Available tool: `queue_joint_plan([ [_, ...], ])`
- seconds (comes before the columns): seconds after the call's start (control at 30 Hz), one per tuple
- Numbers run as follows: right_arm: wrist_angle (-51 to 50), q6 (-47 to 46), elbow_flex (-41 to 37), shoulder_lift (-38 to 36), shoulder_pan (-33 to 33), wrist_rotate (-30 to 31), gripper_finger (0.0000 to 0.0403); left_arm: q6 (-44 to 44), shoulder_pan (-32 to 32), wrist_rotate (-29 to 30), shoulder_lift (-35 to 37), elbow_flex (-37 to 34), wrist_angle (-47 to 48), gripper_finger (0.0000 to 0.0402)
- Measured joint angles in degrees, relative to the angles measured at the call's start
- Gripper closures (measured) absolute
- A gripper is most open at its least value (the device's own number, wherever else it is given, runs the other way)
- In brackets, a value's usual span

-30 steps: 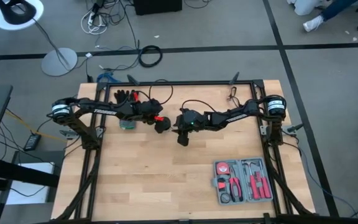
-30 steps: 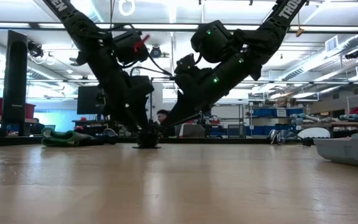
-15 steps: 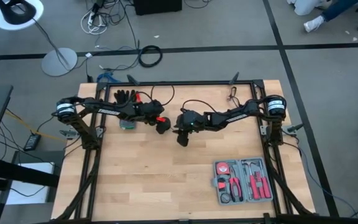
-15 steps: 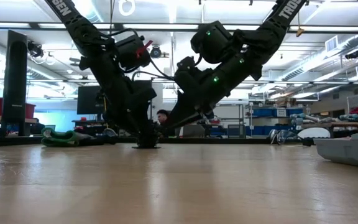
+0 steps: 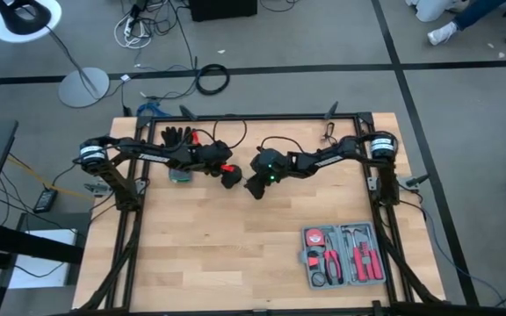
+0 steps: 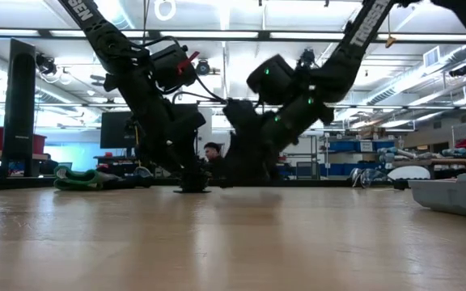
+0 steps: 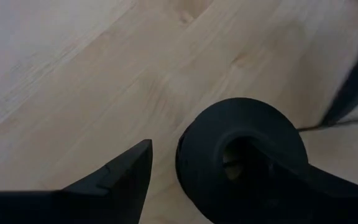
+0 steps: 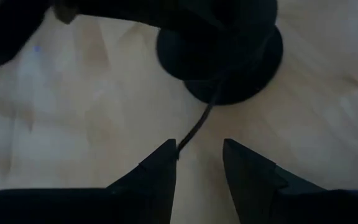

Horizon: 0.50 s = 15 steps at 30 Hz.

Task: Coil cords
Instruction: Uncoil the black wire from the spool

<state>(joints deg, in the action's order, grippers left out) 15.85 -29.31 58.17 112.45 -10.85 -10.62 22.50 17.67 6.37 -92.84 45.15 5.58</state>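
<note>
The cord's small round black disc (image 7: 241, 149) lies flat on the wooden table (image 5: 235, 254), just behind its middle, and is also seen in the high view (image 5: 229, 181) and the low view (image 6: 191, 188). My left gripper (image 7: 210, 174) stands open over it, slanting down from the table's left. The thin black wire (image 8: 201, 118) runs from the disc (image 8: 229, 74) toward my right gripper (image 8: 199, 155). That gripper is open just to the disc's right, low over the table, and the wire ends at one fingertip's inner edge. My left gripper has one finger (image 7: 291, 180) down in the disc's central hollow (image 7: 238, 152). The other finger (image 7: 126, 177) stands outside the rim with a strip of table between. The disc stays flat on the table. My right gripper has the wire reaching one fingertip (image 8: 166, 155); I cannot tell whether they touch.
A black glove (image 5: 177, 134) and a small green thing (image 5: 181, 175) lie at the far left. An open grey tool case (image 5: 344, 254) sits at the near right. Bare wood fills the near half of the table.
My right gripper has sunk nearly to the table and has rolled about its own axis. The disc has stayed where it was.
</note>
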Motion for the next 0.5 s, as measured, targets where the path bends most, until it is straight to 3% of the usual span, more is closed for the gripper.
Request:
queue_joint_plan([
  [0.17,5.31,-0.63,0.08,3.81,-0.69,0.41,0.0270,0.09,0.00,-0.02,0.00,0.00,0.02,0.0138],
  [0.5,5.78,3.21,0.08,2.64,-2.84,-0.77,0.0270,0.09,-0.04,-0.02,0.00,0.00,0.14,0.0138],
])
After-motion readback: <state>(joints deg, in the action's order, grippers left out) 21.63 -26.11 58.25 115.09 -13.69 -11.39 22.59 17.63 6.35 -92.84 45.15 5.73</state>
